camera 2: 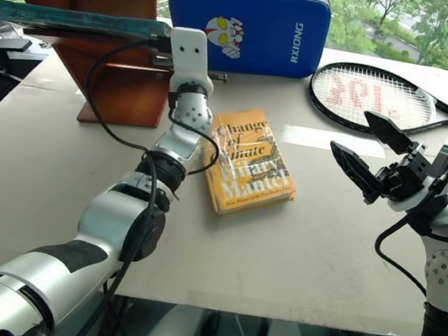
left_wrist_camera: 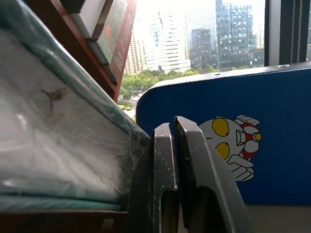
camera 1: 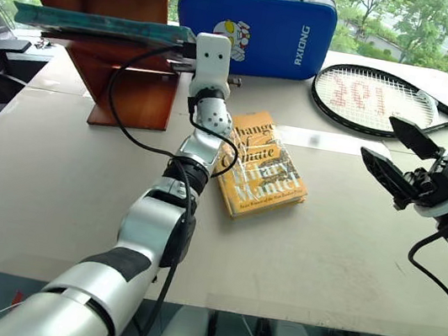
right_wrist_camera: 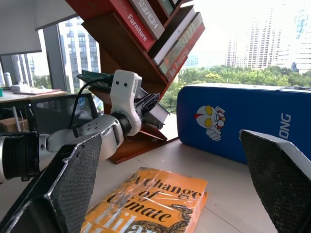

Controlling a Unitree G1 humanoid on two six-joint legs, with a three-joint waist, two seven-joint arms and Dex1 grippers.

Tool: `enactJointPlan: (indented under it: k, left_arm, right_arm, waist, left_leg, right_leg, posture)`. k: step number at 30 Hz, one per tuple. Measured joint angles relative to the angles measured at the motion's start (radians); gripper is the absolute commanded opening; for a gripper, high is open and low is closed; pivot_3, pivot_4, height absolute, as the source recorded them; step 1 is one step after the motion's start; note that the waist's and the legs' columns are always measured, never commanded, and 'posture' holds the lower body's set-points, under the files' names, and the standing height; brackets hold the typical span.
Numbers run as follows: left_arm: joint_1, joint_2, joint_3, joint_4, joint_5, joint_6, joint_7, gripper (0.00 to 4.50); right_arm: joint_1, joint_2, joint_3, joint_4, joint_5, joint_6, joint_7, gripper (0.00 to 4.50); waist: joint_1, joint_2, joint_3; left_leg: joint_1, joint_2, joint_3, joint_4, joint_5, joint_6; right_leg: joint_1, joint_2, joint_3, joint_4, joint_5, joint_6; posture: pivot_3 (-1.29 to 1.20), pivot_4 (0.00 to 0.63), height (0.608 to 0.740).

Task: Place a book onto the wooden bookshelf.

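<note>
Lying flat on the wooden bookshelf (camera 1: 125, 93), the book (camera 1: 93, 24) sits beside the clenched left end effector (camera 1: 185, 46).

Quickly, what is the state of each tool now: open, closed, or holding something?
Left tool: closed, fingers together beside the book, not gripping it.
Right tool: open, holding nothing.

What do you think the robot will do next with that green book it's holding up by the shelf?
Probably nudge it further in. The left gripper, fingers shut, sits at the edge of the book, which lies flat on the wooden bookshelf but overhangs both sides.
</note>
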Motion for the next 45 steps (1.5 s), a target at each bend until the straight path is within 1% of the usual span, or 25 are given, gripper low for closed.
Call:
enactJointPlan:
  k: [1, 2, 3, 5, 6, 8, 9, 11, 14, 16, 18, 19, 21, 23, 24, 26, 29, 30, 31, 33, 35, 36, 39, 41, 45]
  left_arm:
    - [0.000, 0.000, -0.001, 0.000, -0.006, 0.000, -0.024, 0.07]
    - [0.000, 0.000, -0.003, 0.000, -0.020, -0.004, -0.081, 0.57]
    - [0.000, 0.000, -0.005, 0.000, -0.031, -0.004, -0.123, 0.84]
    - [0.000, 0.003, -0.014, 0.000, -0.059, 0.013, -0.259, 1.82]
    - [0.000, 0.005, -0.022, 0.000, -0.066, 0.025, -0.299, 2.21]
    - [0.000, 0.009, -0.037, -0.002, -0.075, 0.047, -0.378, 3.13]
    - [0.015, 0.015, -0.046, -0.039, -0.087, 0.064, -0.445, 3.68]
    - [0.056, 0.034, -0.065, -0.129, -0.113, 0.108, -0.574, 4.46]
    - [0.131, 0.061, -0.093, -0.261, -0.143, 0.190, -0.722, 4.46]
    - [0.223, 0.105, -0.115, -0.398, -0.180, 0.287, -0.836, 4.46]
    - [0.361, 0.186, -0.112, -0.579, -0.242, 0.450, -0.944, 4.46]
    - [0.405, 0.214, -0.103, -0.633, -0.267, 0.505, -0.972, 4.46]
    - [0.531, 0.306, -0.061, -0.766, -0.338, 0.645, -1.044, 4.46]
    - [0.662, 0.405, -0.020, -0.889, -0.383, 0.741, -1.104, 4.46]
    - [0.711, 0.434, -0.006, -0.928, -0.396, 0.763, -1.125, 4.46]
    - [0.872, 0.488, 0.036, -1.076, -0.449, 0.833, -1.164, 4.46]
    - [1.040, 0.495, 0.066, -1.240, -0.508, 0.883, -1.181, 4.46]
    - [1.130, 0.493, 0.092, -1.318, -0.521, 0.882, -1.175, 4.46]
    - [1.157, 0.493, 0.100, -1.337, -0.526, 0.882, -1.174, 4.46]
    - [1.281, 0.490, 0.144, -1.428, -0.552, 0.883, -1.173, 4.46]
    - [1.357, 0.492, 0.145, -1.477, -0.540, 0.857, -1.173, 4.46]
    - [1.391, 0.494, 0.130, -1.493, -0.508, 0.816, -1.169, 4.46]
    - [1.424, 0.485, 0.098, -1.500, -0.477, 0.769, -1.159, 4.46]
    - [1.423, 0.468, 0.074, -1.498, -0.462, 0.742, -1.144, 4.46]
    - [1.409, 0.451, 0.050, -1.488, -0.459, 0.734, -1.133, 4.46]
  right_arm:
    - [0.000, 0.000, 0.000, 0.000, 0.000, -0.001, 0.000, 4.50]
    - [0.000, 0.000, 0.000, 0.001, -0.001, -0.002, 0.000, 4.50]
    - [0.000, 0.000, 0.000, 0.001, -0.001, -0.002, 0.000, 4.50]
    - [0.000, 0.000, 0.000, 0.005, -0.003, -0.004, 0.001, 4.50]
    - [0.000, 0.000, 0.000, 0.007, -0.004, -0.006, 0.002, 4.50]
    - [0.000, 0.000, 0.000, 0.009, -0.007, -0.012, 0.006, 4.50]
    - [0.000, 0.000, 0.000, 0.009, -0.009, -0.013, 0.009, 4.50]
    - [0.002, 0.000, 0.000, 0.011, -0.013, -0.015, 0.011, 4.50]
    - [0.007, 0.003, 0.001, 0.012, -0.018, -0.016, 0.013, 4.50]
    - [0.020, 0.005, 0.005, 0.012, -0.029, -0.019, 0.017, 4.50]
    - [0.057, 0.005, 0.015, 0.013, -0.050, -0.028, 0.025, 4.50]
    - [0.074, 0.004, 0.016, 0.015, -0.060, -0.036, 0.029, 4.50]
    - [0.128, 0.003, 0.016, 0.028, -0.090, -0.058, 0.037, 4.50]
    - [0.190, -0.001, 0.013, 0.049, -0.128, -0.088, 0.043, 4.50]
    - [0.219, -0.007, 0.009, 0.055, -0.142, -0.099, 0.051, 4.50]
    - [0.279, -0.019, 0.008, 0.072, -0.182, -0.135, 0.076, 4.50]
    - [0.333, -0.022, 0.006, 0.084, -0.215, -0.169, 0.085, 4.50]
    - [0.363, -0.022, 0.003, 0.086, -0.233, -0.188, 0.085, 4.50]
    - [0.379, -0.022, 0.000, 0.090, -0.239, -0.192, 0.085, 4.50]
    - [0.433, -0.019, -0.004, 0.115, -0.276, -0.232, 0.081, 4.50]
    - [0.479, -0.017, -0.004, 0.154, -0.304, -0.259, 0.087, 4.50]
    - [0.505, -0.017, -0.003, 0.180, -0.322, -0.284, 0.098, 4.50]
    - [0.545, -0.017, -0.002, 0.224, -0.350, -0.316, 0.109, 4.50]
    - [0.554, -0.018, -0.002, 0.242, -0.363, -0.330, 0.109, 4.50]
    - [0.555, -0.020, -0.002, 0.249, -0.388, -0.345, 0.105, 4.50]
  waist:
    - [0.000, 0.000, 0.000]
    - [0.000, 0.000, 0.000]
    - [0.001, 0.000, 0.000]
    - [0.002, 0.000, 0.000]
    - [0.002, 0.000, 0.000]
    - [0.000, 0.000, 0.000]
    - [-0.001, 0.000, 0.000]
    - [-0.005, 0.000, 0.000]
    - [-0.006, 0.000, 0.000]
    - [-0.010, 0.001, 0.000]
    - [-0.022, 0.001, 0.000]
    - [-0.024, 0.001, 0.000]
    - [-0.027, 0.001, -0.001]
    - [-0.026, 0.001, -0.001]
    - [-0.023, 0.002, -0.001]
    - [-0.014, 0.002, -0.001]
    - [0.002, 0.003, -0.001]
    - [0.002, 0.003, -0.002]
    - [0.004, 0.003, -0.002]
    - [0.003, 0.004, -0.004]
    - [0.003, 0.006, -0.007]
    - [0.003, 0.008, -0.008]
    - [0.002, 0.010, -0.009]
    - [0.001, 0.010, -0.009]
    - [0.000, 0.011, -0.010]
  left_leg:
    - [0.000, 0.000, 0.000, 0.000, 0.000, 0.000]
    - [0.000, 0.000, 0.000, 0.000, 0.000, 0.000]
    - [0.000, -0.001, 0.000, 0.000, 0.000, 0.000]
    - [-0.001, -0.001, -0.001, 0.001, 0.000, 0.000]
    - [-0.001, -0.001, -0.001, 0.001, 0.000, 0.000]
    - [-0.001, -0.001, -0.001, 0.001, 0.000, 0.000]
    - [-0.001, -0.001, -0.001, 0.001, 0.000, 0.000]
    - [0.000, -0.001, 0.000, 0.000, 0.000, 0.000]
    - [0.000, 0.000, 0.000, 0.000, 0.000, 0.000]
    - [0.000, 0.000, 0.000, 0.000, 0.000, 0.000]
    - [0.000, 0.001, -0.001, 0.000, 0.000, 0.000]
    - [0.000, 0.001, -0.001, 0.000, 0.000, 0.000]
    - [0.000, 0.001, -0.001, -0.001, 0.000, 0.000]
    - [0.001, 0.001, -0.002, -0.002, 0.000, 0.000]
    - [0.002, 0.001, -0.002, -0.002, 0.000, 0.000]
    - [0.002, 0.001, -0.002, -0.002, 0.000, 0.000]
    - [0.004, 0.001, -0.002, -0.002, 0.000, 0.000]
    - [0.006, 0.001, -0.003, -0.002, 0.000, 0.000]
    - [0.007, 0.001, -0.003, -0.003, 0.000, 0.000]
    - [0.008, 0.001, -0.002, -0.006, 0.000, 0.000]
    - [0.009, 0.001, -0.002, -0.007, 0.000, 0.001]
    - [0.009, 0.001, -0.002, -0.008, 0.000, 0.001]
    - [0.016, 0.001, -0.001, -0.010, -0.001, 0.002]
    - [0.021, 0.001, -0.001, -0.011, -0.004, 0.006]
    - [0.023, 0.002, 0.000, -0.012, -0.004, 0.007]
  right_leg:
    - [0.000, 0.000, 0.000, 0.000, 0.000, 0.000]
    - [0.000, 0.000, 0.000, 0.000, 0.000, 0.000]
    - [0.000, 0.000, -0.001, 0.000, 0.000, 0.000]
    - [0.000, 0.000, -0.002, -0.001, 0.000, 0.000]
    - [0.000, 0.000, -0.002, -0.001, 0.000, 0.000]
    - [0.000, 0.000, -0.003, -0.001, 0.000, 0.000]
    - [0.000, 0.000, -0.003, -0.001, 0.000, 0.000]
    - [0.000, 0.000, -0.002, -0.001, 0.000, 0.000]
    - [0.000, 0.000, 0.000, -0.001, 0.000, 0.000]
    - [0.000, 0.000, 0.001, -0.001, 0.000, 0.000]
    - [0.000, 0.001, 0.001, -0.001, 0.000, 0.000]
    - [0.000, 0.001, 0.001, -0.001, 0.000, 0.000]
    - [0.000, 0.001, 0.002, -0.001, 0.000, 0.000]
    - [0.000, 0.000, 0.002, -0.002, 0.000, 0.000]
    - [0.001, 0.000, 0.003, -0.002, 0.000, 0.000]
    - [0.002, -0.001, 0.003, -0.003, 0.000, 0.000]
    - [0.004, -0.002, 0.003, -0.003, 0.000, 0.000]
    - [0.006, -0.002, 0.003, -0.003, 0.000, 0.000]
    - [0.007, -0.002, 0.003, -0.004, 0.000, 0.000]
    - [0.007, -0.002, 0.003, -0.004, 0.000, 0.000]
    - [0.008, -0.002, 0.003, -0.005, 0.000, 0.000]
    - [0.008, -0.002, 0.003, -0.005, 0.000, 0.000]
    - [0.014, -0.002, 0.004, -0.006, 0.000, -0.001]
    - [0.018, -0.002, 0.004, -0.006, -0.001, -0.001]
    - [0.019, -0.002, 0.005, -0.006, -0.001, -0.001]
  posture:
    - [0.00, 0.150, 0.740]
    - [0.00, 0.150, 0.740]
    - [0.00, 0.150, 0.740]
    - [0.00, 0.150, 0.740]
    - [0.00, 0.150, 0.740]
    - [0.00, 0.150, 0.740]
    - [0.00, 0.150, 0.740]
    - [0.00, 0.150, 0.740]
    - [0.00, 0.150, 0.740]
    - [0.00, 0.150, 0.740]
    - [0.00, 0.150, 0.740]
    - [0.00, 0.150, 0.740]
    - [0.00, 0.150, 0.740]
    - [0.00, 0.150, 0.740]
    - [0.00, 0.150, 0.740]
    - [0.00, 0.150, 0.740]
    - [0.00, 0.150, 0.740]
    - [0.00, 0.150, 0.740]
    - [0.00, 0.150, 0.740]
    - [0.00, 0.150, 0.740]
    - [0.00, 0.150, 0.740]
    - [0.00, 0.150, 0.740]
    - [0.00, 0.150, 0.740]
    - [0.00, 0.150, 0.740]
    - [0.00, 0.150, 0.740]
